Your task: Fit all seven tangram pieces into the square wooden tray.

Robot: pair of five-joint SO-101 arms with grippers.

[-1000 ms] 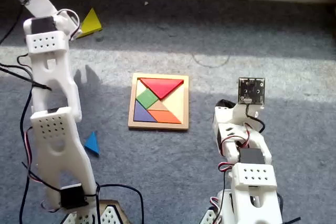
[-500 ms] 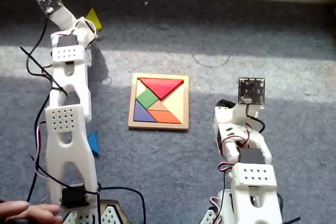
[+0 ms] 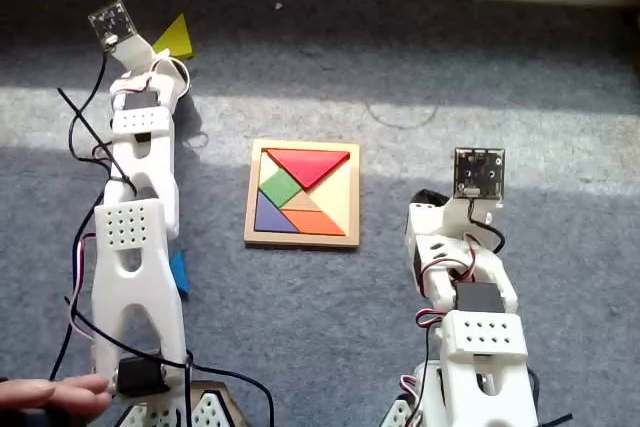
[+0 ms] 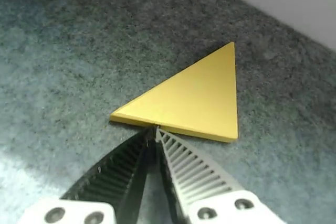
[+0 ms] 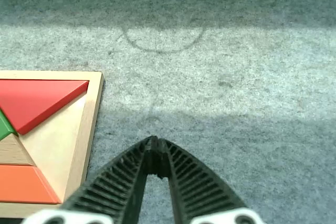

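Note:
The square wooden tray [image 3: 350, 197] lies mid-table holding a red triangle [image 3: 305, 164], a green square [image 3: 279, 188], a blue triangle [image 3: 268, 215] and an orange piece [image 3: 318, 222]. Its right side shows bare wood [image 5: 55, 135]. A yellow triangle [image 3: 175, 38] lies flat at the far left. My left gripper [image 4: 156, 128] is shut, its tips at the near edge of that yellow triangle [image 4: 194, 103]. A small blue triangle [image 3: 179, 273] peeks out beside the left arm. My right gripper [image 5: 153, 141] is shut and empty over carpet, just right of the tray's rim [image 5: 90, 121].
Grey carpet covers the table, with a sunlit band across the middle. A person's hand [image 3: 50, 394] rests by the left arm's base at the near left. A wall edge runs along the far side behind the yellow triangle.
The left arm swung rightward and its gripper came up to the yellow triangle. A hand appeared at the left arm's base. The right arm stayed put.

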